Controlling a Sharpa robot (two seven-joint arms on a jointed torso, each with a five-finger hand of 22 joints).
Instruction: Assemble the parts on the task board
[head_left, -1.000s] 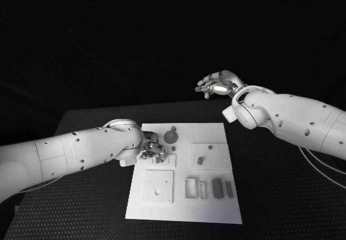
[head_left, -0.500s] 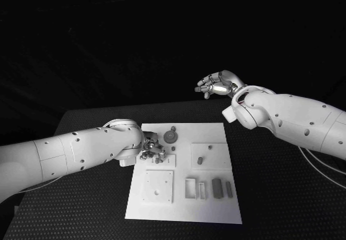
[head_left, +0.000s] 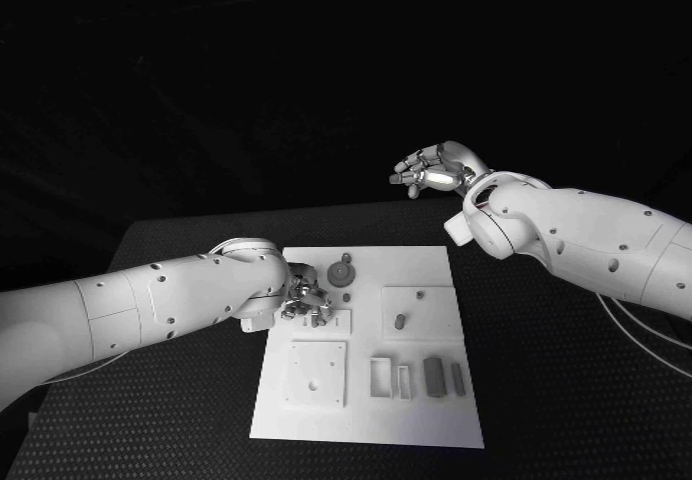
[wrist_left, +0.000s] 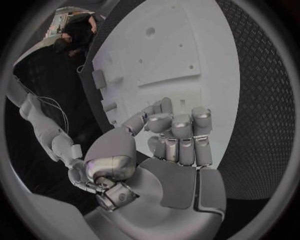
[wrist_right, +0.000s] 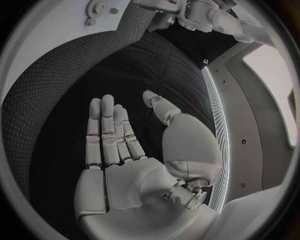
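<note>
The white task board (head_left: 368, 415) lies in the middle of the black table. My left hand (head_left: 306, 298) is down on its far left part, fingers curled close over a small raised square. In the left wrist view the fingers (wrist_left: 178, 135) bend in toward the thumb above the board (wrist_left: 187, 40), and whatever lies under them is hidden. A round grey part (head_left: 342, 270) and a small grey peg (head_left: 348, 297) sit just beside that hand. My right hand (head_left: 433, 170) is raised high beyond the board's far right corner, and its fingers (wrist_right: 109, 130) are spread and hold nothing.
A white square plate with a hole (head_left: 317, 373) lies on the board's near left. Another square (head_left: 418, 308) carries a small grey piece (head_left: 401, 321). Two white frames (head_left: 381, 377) and two grey bars (head_left: 433, 377) stand near the front. Black table (head_left: 577, 400) surrounds the board.
</note>
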